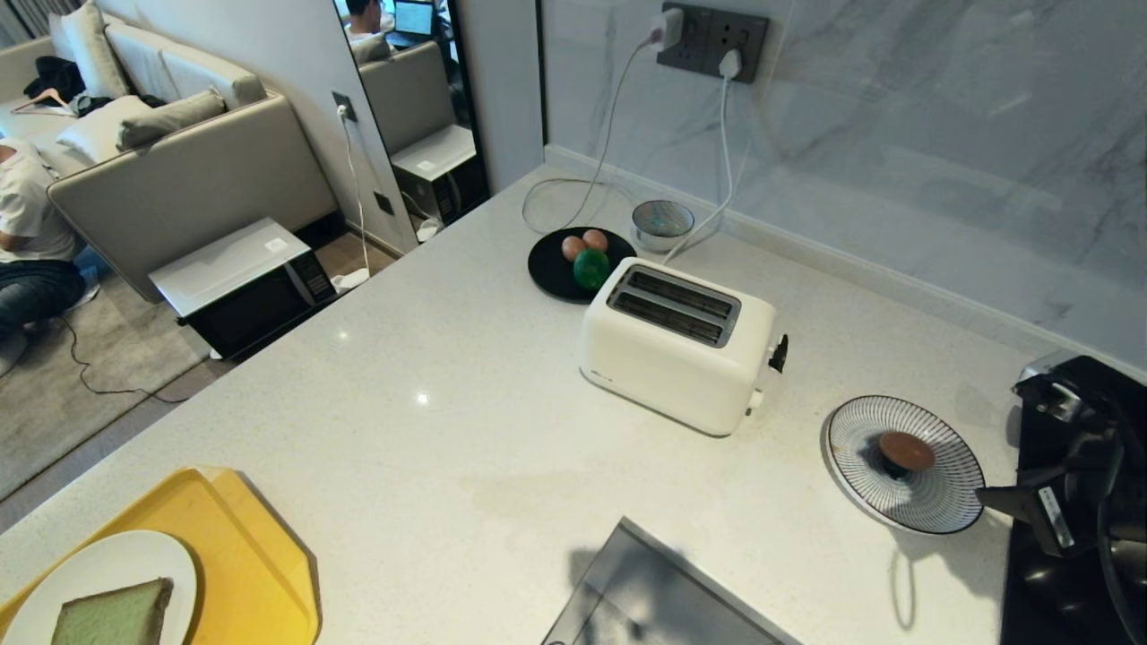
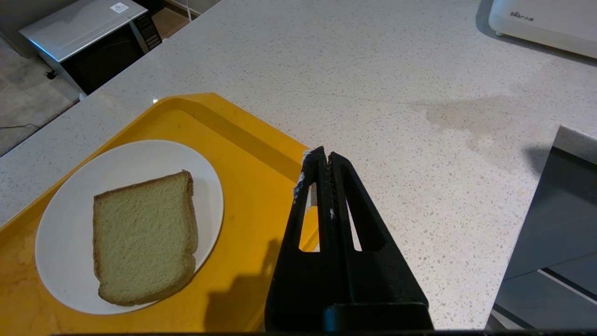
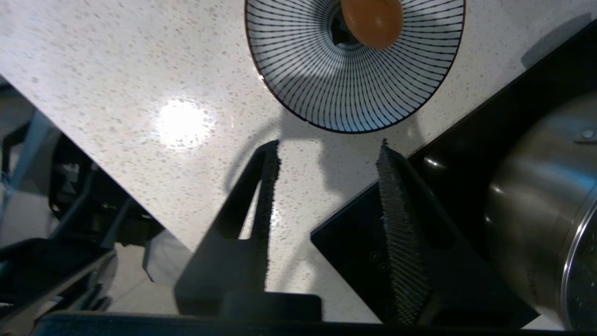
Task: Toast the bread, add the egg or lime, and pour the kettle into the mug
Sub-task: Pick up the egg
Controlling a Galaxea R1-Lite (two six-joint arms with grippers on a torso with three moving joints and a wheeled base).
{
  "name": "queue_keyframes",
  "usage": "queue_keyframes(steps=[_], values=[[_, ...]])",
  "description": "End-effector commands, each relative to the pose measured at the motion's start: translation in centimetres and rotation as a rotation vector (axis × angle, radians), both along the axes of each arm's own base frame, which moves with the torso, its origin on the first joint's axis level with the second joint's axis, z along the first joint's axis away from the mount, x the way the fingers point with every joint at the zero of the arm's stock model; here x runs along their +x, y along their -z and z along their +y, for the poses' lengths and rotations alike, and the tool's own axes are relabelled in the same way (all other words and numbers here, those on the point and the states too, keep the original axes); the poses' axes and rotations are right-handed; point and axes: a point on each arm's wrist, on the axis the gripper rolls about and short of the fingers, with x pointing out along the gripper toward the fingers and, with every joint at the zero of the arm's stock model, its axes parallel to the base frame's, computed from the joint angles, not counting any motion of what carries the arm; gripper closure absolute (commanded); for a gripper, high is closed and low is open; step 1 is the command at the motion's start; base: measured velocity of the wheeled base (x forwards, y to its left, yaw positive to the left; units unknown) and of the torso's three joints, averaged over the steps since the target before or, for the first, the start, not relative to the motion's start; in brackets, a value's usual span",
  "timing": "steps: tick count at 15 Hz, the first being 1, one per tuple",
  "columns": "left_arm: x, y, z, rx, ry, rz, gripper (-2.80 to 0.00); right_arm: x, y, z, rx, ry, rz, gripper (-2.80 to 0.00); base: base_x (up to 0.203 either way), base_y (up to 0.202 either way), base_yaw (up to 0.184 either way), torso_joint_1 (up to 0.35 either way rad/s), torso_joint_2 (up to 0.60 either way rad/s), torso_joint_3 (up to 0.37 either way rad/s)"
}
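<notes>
**Before the toasting: bread on its plate, right gripper spread beside the striped bowl**

While the bread (image 2: 142,238) lies flat on the white plate (image 2: 60,224) in the yellow tray (image 2: 242,140), at the near left corner of the counter (image 1: 448,376), no step looks done yet, and adding the egg appears to be the one in hand. The slice is untouched, well apart from the white toaster (image 1: 676,345), whose two slots are empty. Its domed edge points toward the tray's near side and the flat edge away; its long axis runs from flat edge to dome, level with the plate.

The left gripper (image 2: 322,161) hangs beside the plate over the tray's rim, fingers pressed together and holding nothing. The right gripper (image 3: 326,154) hovers over the counter by the black cooktop (image 1: 1039,573), jaws parted about halfway and empty, just short of the striped bowl (image 3: 354,93) with one egg (image 3: 371,18) in it. Two more eggs (image 1: 583,244) and the lime (image 1: 591,268) sit on a black plate (image 1: 548,269) behind the toaster.

Likely next, the right gripper must reach into the striped bowl and grasp the egg. Neither kettle nor mug is clearly in view.
</notes>
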Motion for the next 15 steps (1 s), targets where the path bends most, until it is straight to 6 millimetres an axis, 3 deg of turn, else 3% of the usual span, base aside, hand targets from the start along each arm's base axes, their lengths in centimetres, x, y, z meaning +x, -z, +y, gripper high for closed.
queue_keyframes(steps=[1, 5, 15], values=[[0.0, 0.0, 0.0, 0.0, 0.0, -0.001, 0.0, 2.9, 2.3, -1.1, -0.039, -0.028, 0.089, -2.8, 0.0, 0.0, 0.0, 0.0, 0.0, 0.0], [0.0, 0.0, 0.0, 0.0, 0.0, -0.001, 0.0, 5.9, 4.1, -3.3, -0.111, -0.095, 0.1, -2.8, 0.0, 0.0, 0.0, 0.0, 0.0, 0.0], [0.0, 0.0, 0.0, 0.0, 0.0, -0.001, 0.0, 11.5, 5.1, -4.1, -0.203, -0.282, 0.087, -2.8, 0.0, 0.0, 0.0, 0.0, 0.0, 0.0]])
